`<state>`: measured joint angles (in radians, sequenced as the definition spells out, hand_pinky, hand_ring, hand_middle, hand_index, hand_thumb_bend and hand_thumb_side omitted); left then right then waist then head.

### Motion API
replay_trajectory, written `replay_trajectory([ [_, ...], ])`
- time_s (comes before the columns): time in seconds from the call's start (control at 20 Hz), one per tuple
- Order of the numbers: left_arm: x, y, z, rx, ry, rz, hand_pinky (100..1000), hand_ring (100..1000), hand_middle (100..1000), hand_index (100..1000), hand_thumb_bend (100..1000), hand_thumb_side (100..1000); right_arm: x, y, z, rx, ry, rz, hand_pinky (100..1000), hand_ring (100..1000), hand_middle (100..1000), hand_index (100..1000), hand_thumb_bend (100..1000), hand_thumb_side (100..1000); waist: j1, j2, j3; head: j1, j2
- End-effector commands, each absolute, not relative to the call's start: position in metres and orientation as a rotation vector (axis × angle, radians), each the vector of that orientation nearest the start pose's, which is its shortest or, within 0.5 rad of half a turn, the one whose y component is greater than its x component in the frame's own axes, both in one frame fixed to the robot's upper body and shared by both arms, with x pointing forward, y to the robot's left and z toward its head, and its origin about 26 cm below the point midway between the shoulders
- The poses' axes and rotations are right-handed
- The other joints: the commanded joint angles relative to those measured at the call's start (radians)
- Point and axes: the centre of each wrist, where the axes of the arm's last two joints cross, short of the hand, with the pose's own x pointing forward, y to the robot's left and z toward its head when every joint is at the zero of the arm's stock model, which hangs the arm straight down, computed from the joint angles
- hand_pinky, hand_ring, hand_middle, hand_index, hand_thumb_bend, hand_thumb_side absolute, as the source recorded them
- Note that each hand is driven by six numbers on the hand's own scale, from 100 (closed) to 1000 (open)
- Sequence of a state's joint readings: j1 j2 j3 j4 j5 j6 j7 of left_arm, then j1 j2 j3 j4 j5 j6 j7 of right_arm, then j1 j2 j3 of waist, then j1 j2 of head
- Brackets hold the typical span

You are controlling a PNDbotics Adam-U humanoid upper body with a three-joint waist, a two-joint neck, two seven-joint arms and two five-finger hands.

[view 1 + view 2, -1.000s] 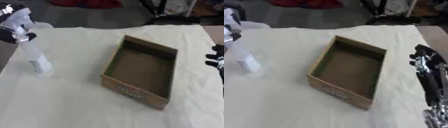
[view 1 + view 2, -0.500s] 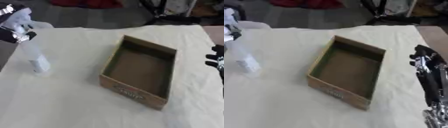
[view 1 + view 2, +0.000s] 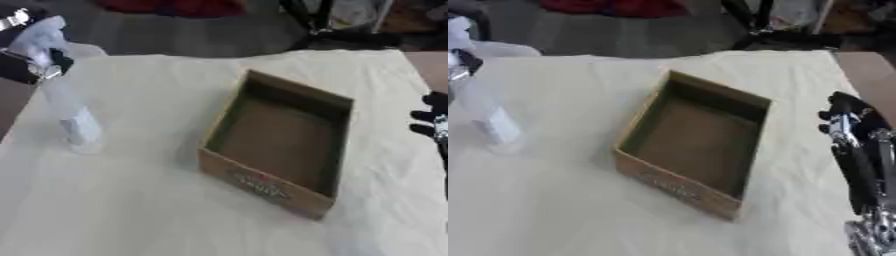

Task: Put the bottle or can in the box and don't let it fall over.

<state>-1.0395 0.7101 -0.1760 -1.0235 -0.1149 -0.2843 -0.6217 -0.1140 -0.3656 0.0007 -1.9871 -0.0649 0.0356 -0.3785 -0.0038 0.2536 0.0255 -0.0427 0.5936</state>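
Left eye view: the left hand (image 3: 31,52) is curled round the top of a clear bottle (image 3: 74,117), upright at the cloth's (image 3: 149,200) left side, well apart from the open cardboard box (image 3: 280,145). The right hand (image 3: 850,130) (fingers relaxed, straight) rests at the right edge.

Bare pale cloth-covered table (image 3: 149,200) is seen from 6 to 9 o'clock. The middle is taken up by the open brown cardboard box (image 3: 278,141). Its inside is left free.
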Motion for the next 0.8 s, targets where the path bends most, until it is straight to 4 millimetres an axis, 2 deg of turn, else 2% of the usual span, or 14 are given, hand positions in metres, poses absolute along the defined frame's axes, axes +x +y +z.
replay_trajectory([
  [0.05,0.4531,0.3453,0.3201,0.383,-1.827,-1.369,100,100,274,265,100,110,0.2787,-0.2868,0.1574,-0.409,-2.111,-0.046,719,741,777,801,100,656,0.0,-0.012,-0.002,0.001,-0.01],
  [0.1,0.4531,0.3452,0.3198,0.377,-1.828,-1.372,100,100,236,220,100,100,0.2787,-0.287,0.1575,-0.41,-2.111,-0.049,720,741,776,801,100,656,0.0,-0.012,-0.002,0.001,-0.011],
  [0.3,0.4531,0.3452,0.3193,0.357,-1.844,-1.368,100,100,164,156,100,100,0.2787,-0.2873,0.1575,-0.411,-2.111,-0.053,720,740,774,801,100,656,-0.001,-0.012,-0.002,0.0,-0.011],
  [0.5,0.4521,0.3437,0.3214,0.344,-1.867,-1.376,100,100,116,137,100,100,0.2787,-0.2875,0.1577,-0.41,-2.112,-0.052,720,740,771,801,100,655,-0.001,-0.012,-0.001,-0.001,-0.01],
  [0.8,0.4485,0.3432,0.3278,0.377,-1.912,-1.399,100,100,104,142,100,100,0.2784,-0.288,0.1575,-0.409,-2.11,-0.05,722,739,769,802,100,655,-0.002,-0.016,-0.002,-0.004,-0.007],
])
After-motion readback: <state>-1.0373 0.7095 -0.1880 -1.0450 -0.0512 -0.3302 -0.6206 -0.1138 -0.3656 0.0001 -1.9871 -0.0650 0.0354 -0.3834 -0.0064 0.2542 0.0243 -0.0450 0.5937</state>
